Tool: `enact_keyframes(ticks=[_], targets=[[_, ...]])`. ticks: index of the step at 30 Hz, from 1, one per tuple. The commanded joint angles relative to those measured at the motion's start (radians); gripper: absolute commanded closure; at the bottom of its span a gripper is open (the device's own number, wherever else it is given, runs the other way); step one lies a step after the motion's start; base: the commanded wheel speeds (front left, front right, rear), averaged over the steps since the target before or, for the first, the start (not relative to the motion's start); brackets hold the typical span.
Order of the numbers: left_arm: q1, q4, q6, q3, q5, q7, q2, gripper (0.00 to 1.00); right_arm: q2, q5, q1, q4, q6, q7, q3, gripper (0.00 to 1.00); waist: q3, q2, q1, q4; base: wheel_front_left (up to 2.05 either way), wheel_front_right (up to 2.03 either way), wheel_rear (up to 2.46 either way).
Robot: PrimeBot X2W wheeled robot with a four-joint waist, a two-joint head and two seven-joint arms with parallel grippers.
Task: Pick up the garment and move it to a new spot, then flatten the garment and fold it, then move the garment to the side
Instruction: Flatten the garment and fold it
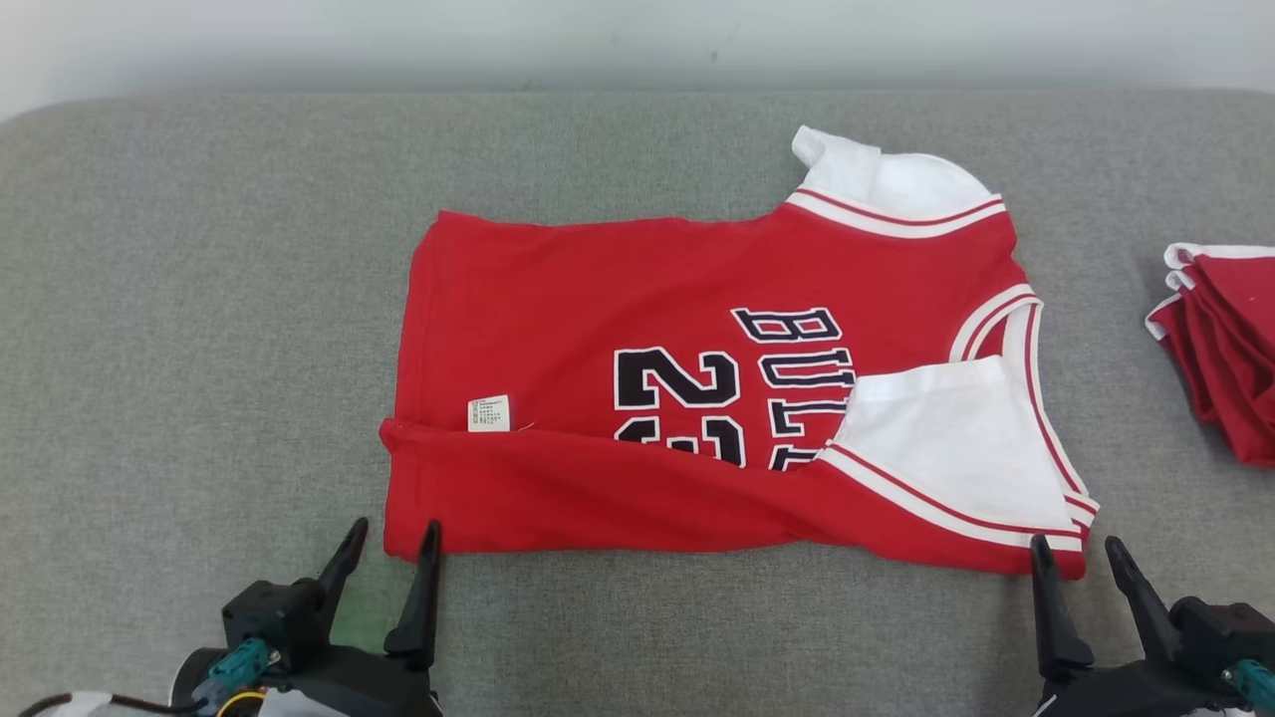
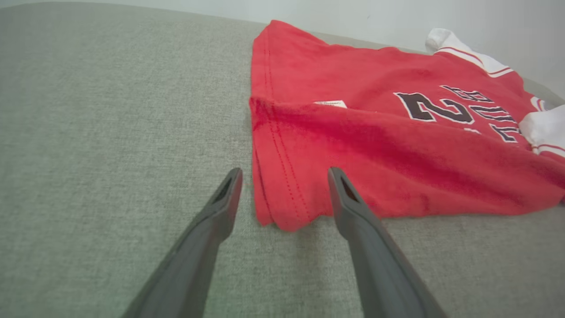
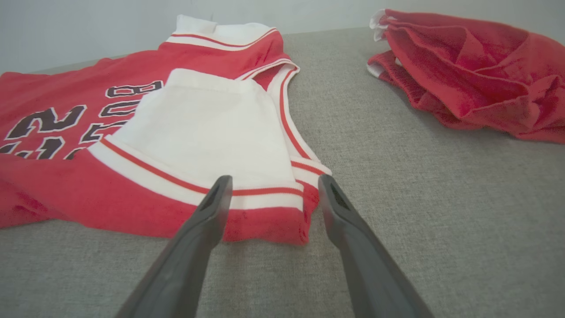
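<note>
Surface: we look down on a wide grey woven fabric surface.
Garment: the red jersey with white sleeves and black lettering lies mid-surface, its near long edge folded over onto itself.
Pile: a heap of red-and-white cloth sits well apart at our right.
Left gripper: spread wide, holding nothing, at the near hem corner.
Right gripper: spread wide, holding nothing, at the near sleeve corner.
Label: a small white care tag sits just above the fold.
</note>
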Motion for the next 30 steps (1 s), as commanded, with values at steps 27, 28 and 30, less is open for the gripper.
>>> enact_keyframes(ticks=[27,28,30], targets=[[0.034,-0.036,-0.031,0.002,-0.087,0.107,0.047,1.0,-0.009,0.118,-0.011,0.07,-0.001,0.043,0.032,1.0,0.008,0.0,0.0,0.013,0.0,0.0,0.0],[0.048,-0.056,-0.025,0.001,-0.086,0.116,0.056,1.0,-0.006,0.122,0.01,0.045,-0.001,0.062,0.032,1.0,0.005,0.0,0.0,0.015,0.0,0.0,0.0],[0.08,-0.098,-0.014,0.003,-0.084,0.135,0.076,1.0,-0.003,0.125,0.054,-0.008,-0.001,0.094,0.028,1.0,-0.003,0.0,0.0,0.017,0.0,0.0,0.0]])
